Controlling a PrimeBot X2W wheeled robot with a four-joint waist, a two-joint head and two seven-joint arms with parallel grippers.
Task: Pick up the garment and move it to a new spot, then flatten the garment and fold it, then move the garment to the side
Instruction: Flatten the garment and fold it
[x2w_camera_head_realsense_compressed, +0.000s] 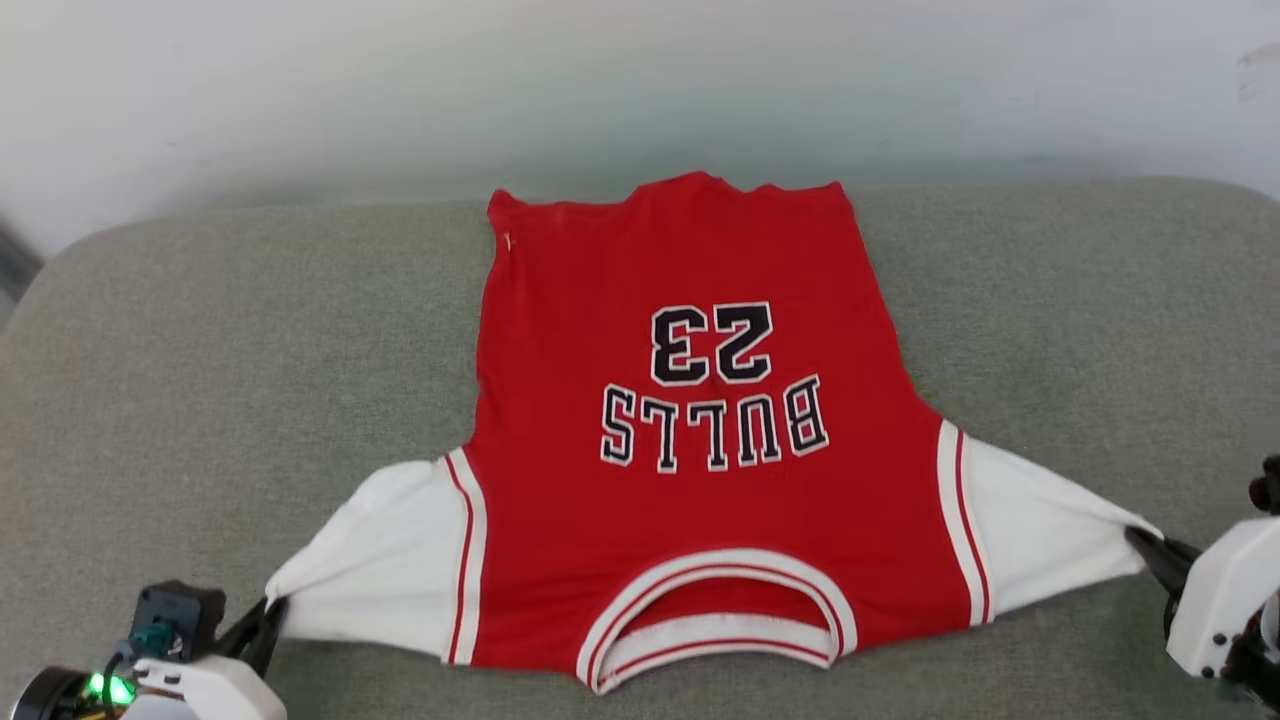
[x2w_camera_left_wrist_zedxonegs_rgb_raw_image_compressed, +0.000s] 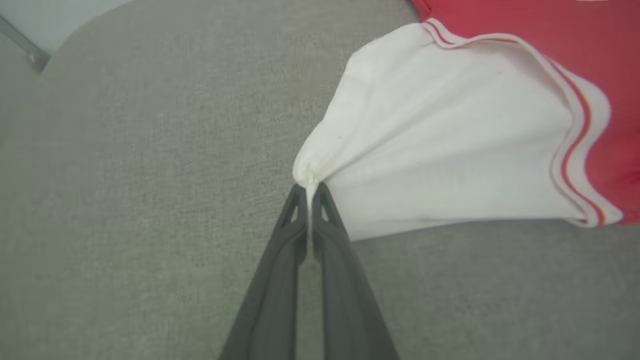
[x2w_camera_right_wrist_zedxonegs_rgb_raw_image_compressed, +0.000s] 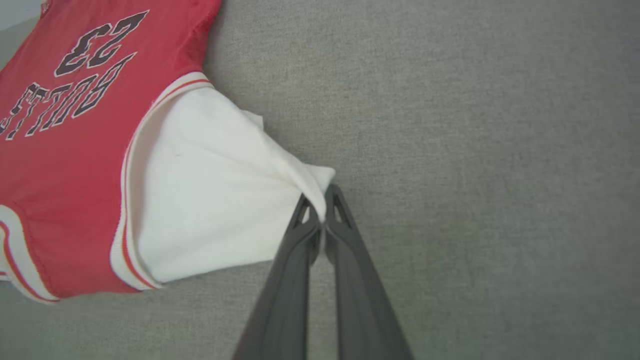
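The garment (x2w_camera_head_realsense_compressed: 690, 480), a red jersey with white short sleeves and black "BULLS 23" lettering, lies spread flat on the grey cushion (x2w_camera_head_realsense_compressed: 200, 350), collar toward me. My left gripper (x2w_camera_head_realsense_compressed: 268, 612) is shut on the tip of the left white sleeve (x2w_camera_left_wrist_zedxonegs_rgb_raw_image_compressed: 430, 135), pinching the bunched cloth at the left gripper's tips (x2w_camera_left_wrist_zedxonegs_rgb_raw_image_compressed: 310, 189). My right gripper (x2w_camera_head_realsense_compressed: 1140, 545) is shut on the tip of the right white sleeve (x2w_camera_right_wrist_zedxonegs_rgb_raw_image_compressed: 210, 190), where the right gripper's tips (x2w_camera_right_wrist_zedxonegs_rgb_raw_image_compressed: 320, 200) clamp the cloth. Both sleeves are pulled outward and taut.
The grey cushion's back edge meets a pale wall (x2w_camera_head_realsense_compressed: 640, 90) just behind the jersey's hem. Bare cushion lies to the left (x2w_camera_left_wrist_zedxonegs_rgb_raw_image_compressed: 125, 175) and right (x2w_camera_right_wrist_zedxonegs_rgb_raw_image_compressed: 475, 150) of the jersey.
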